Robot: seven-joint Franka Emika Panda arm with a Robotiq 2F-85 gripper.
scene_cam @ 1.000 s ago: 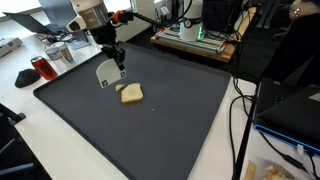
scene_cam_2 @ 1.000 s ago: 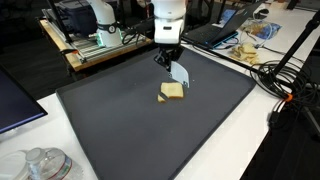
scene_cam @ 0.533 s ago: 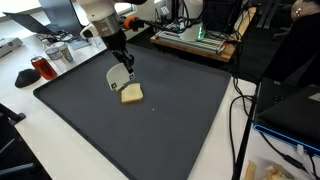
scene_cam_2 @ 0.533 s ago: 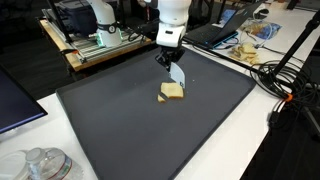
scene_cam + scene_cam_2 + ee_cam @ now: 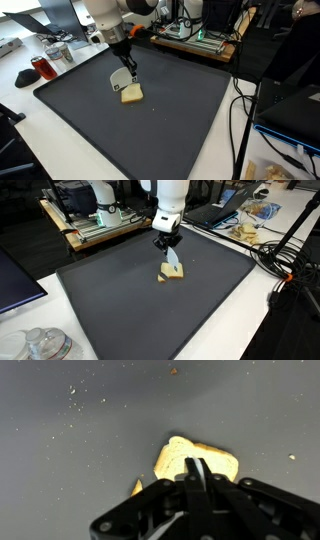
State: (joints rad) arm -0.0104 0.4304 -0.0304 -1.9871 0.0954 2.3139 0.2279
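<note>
A slice of bread (image 5: 131,94) (image 5: 171,273) lies on the dark grey mat (image 5: 150,130) (image 5: 130,310). My gripper (image 5: 128,63) (image 5: 166,242) hangs just above it, shut on a thin white spatula blade (image 5: 120,80) (image 5: 174,258) that points down at the slice. In the wrist view the bread (image 5: 178,458) sits directly beyond my gripper (image 5: 197,470), and the blade shows edge-on between the closed fingers. Whether the blade's tip touches the bread cannot be told. A small crumb (image 5: 137,487) lies beside the slice.
A red jar (image 5: 41,68) and a cup (image 5: 58,52) stand off the mat's corner. A white machine on a wooden bench (image 5: 195,38) stands behind. Cables (image 5: 290,260) and a bag of bread (image 5: 250,225) are at one side, glassware (image 5: 40,345) near a corner.
The gripper has carried the spatula down and a little sideways toward the bread; the blade now hangs right over the slice. The bread has not moved.
</note>
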